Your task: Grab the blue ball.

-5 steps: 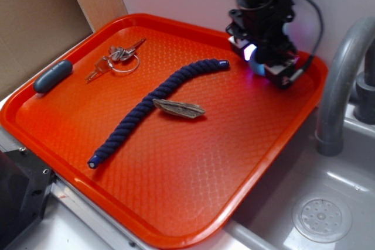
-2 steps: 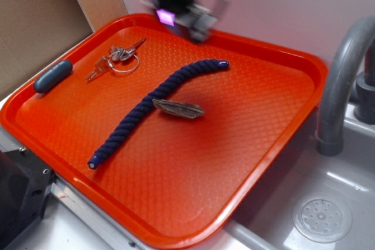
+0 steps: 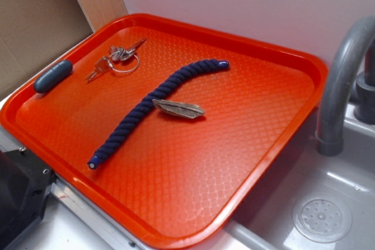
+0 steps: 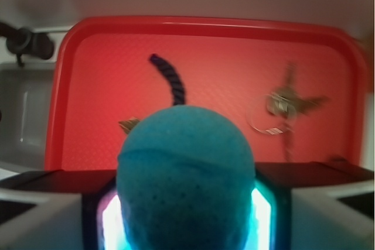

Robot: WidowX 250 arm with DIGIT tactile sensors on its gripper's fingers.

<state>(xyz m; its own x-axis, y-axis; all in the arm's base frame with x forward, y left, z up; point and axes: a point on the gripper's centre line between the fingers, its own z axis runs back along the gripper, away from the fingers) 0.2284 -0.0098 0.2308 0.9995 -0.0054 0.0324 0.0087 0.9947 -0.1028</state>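
The blue ball (image 4: 185, 174), dimpled and teal-blue, fills the lower middle of the wrist view. My gripper (image 4: 186, 212) is shut on it, with a lit pad pressed against each side. Ball and gripper hang high above the orange tray (image 4: 199, 26), which lies far below. Neither the gripper nor the ball shows in the exterior view.
On the orange tray (image 3: 258, 57) lie a dark navy rope (image 3: 153, 98), a brown feather-like piece (image 3: 179, 108), a bunch of keys (image 3: 116, 58) and a grey-blue capsule (image 3: 53, 75) at the left rim. A grey faucet (image 3: 345, 68) and sink (image 3: 322, 218) stand to the right.
The arm rose from the tray's far right corner, swung left along the back rim and has left the exterior view. The things on the tray have not moved.
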